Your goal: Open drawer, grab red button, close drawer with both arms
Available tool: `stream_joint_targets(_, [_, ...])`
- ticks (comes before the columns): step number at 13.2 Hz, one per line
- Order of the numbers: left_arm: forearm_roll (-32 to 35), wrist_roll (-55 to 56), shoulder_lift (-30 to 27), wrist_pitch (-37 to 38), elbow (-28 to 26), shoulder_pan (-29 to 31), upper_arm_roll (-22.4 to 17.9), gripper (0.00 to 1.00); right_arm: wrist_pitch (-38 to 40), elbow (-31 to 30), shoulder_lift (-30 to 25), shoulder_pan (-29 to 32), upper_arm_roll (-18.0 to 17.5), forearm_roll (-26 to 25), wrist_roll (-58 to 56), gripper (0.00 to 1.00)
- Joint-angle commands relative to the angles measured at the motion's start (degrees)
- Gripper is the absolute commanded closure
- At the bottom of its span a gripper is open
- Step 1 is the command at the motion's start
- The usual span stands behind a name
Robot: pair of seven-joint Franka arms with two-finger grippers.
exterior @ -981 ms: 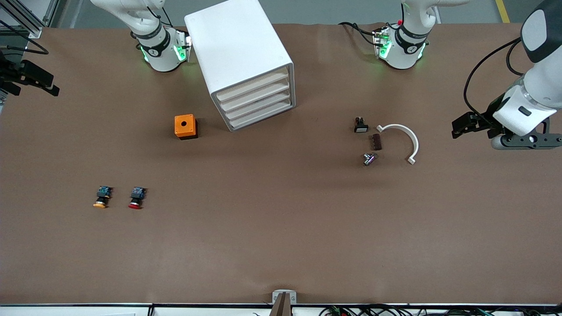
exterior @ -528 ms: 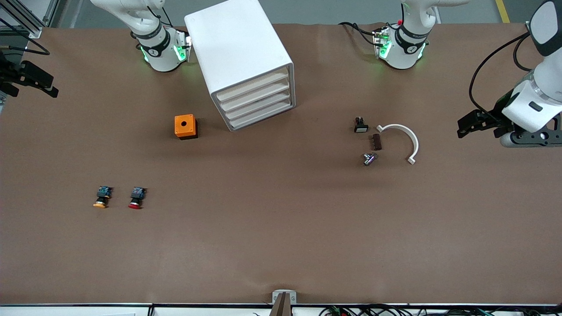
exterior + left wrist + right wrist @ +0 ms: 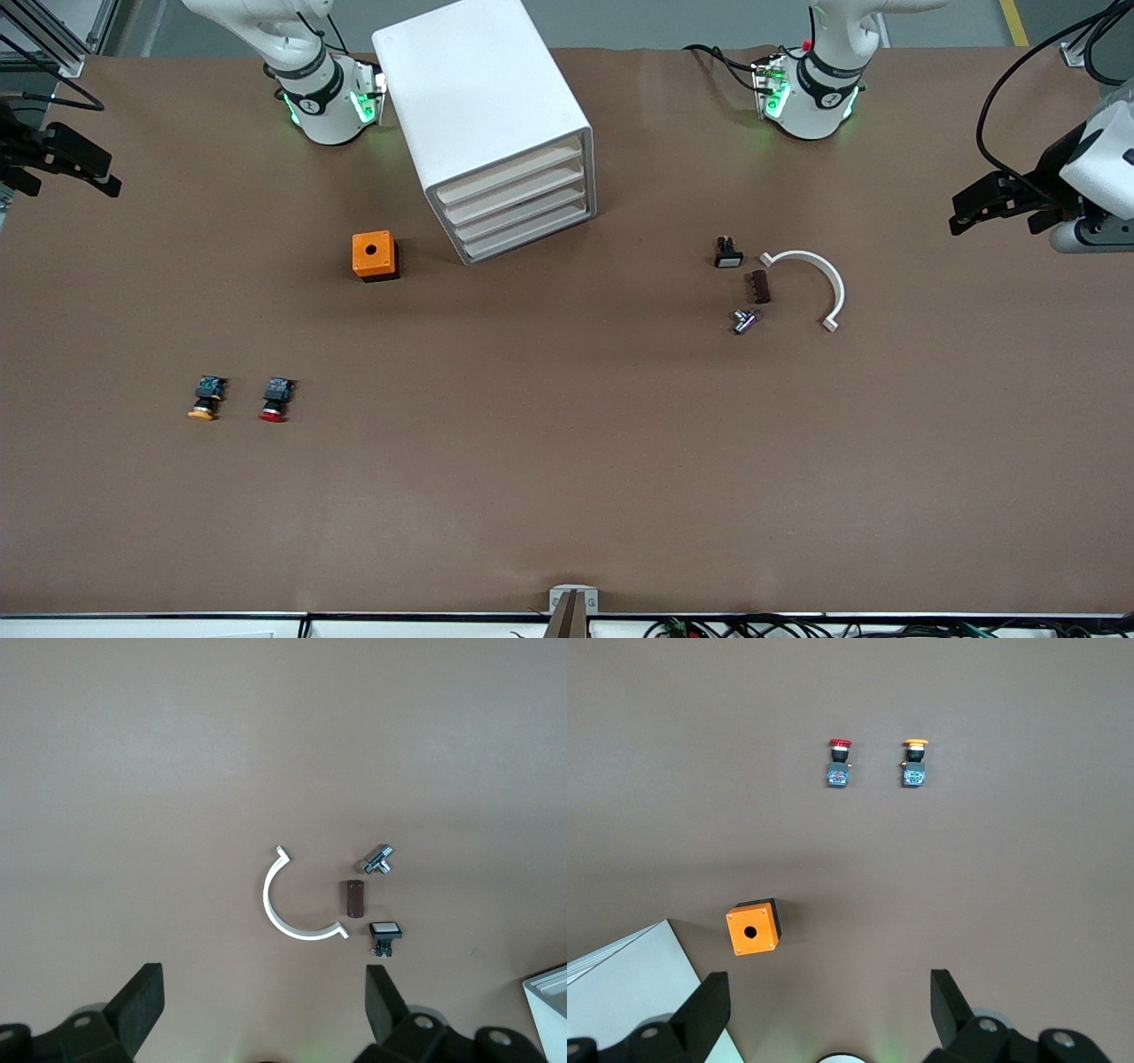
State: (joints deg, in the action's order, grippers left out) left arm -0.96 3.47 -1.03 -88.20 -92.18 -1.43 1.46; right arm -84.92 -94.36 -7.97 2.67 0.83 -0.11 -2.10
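Four pale beige drawer fronts, all shut, face the front camera from the white cabinet (image 3: 492,124); the drawer (image 3: 514,197) meant for opening is one of these alike slats, and which one cannot be told. Its front runs long and slanted, the end toward the left arm lying farther from the camera, so a pull would have to come squarely off that slant. By my judgement the right arm is the nearer to it, since its base stands just beside the cabinet. The button (image 3: 275,400) lies on its side on the table, well nearer the camera than the cabinet and toward the right arm's end, red cap pointing at the camera, black-and-blue body away from it. Just beside it lies the orange-yellow-capped button (image 3: 205,399), and the orange cube (image 3: 373,255) sits between the buttons and the cabinet. The right gripper (image 3: 824,1014) hangs high over that end with its jaws spread wide and empty. The left gripper (image 3: 261,1014), likewise wide and empty, hangs over the left arm's end, where the white curved clip (image 3: 815,283) and small parts lie.
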Motion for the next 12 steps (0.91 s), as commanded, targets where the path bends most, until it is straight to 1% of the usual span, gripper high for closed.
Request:
stream_joint_targets(1, [0.7,0.13,0.59,0.14,0.87,-0.07,-0.23,0.0,-0.25,-1.53,-1.52,-0.47,0.14,-0.24,0.08,0.0])
stream_joint_targets(5, [0.7,0.22,-0.29,-1.53,-1.15,0.02,-0.23,0.0,-0.16,-1.53,-1.52,-0.47,0.32,-0.24,0.08,0.0])
stream_joint_targets(12, [0.78,-0.48,-0.03,-0.66,-0.81,0.02,-0.23,0.0,-0.16,-1.62,-1.61,-0.47,0.32,-0.24,-0.01,0.0])
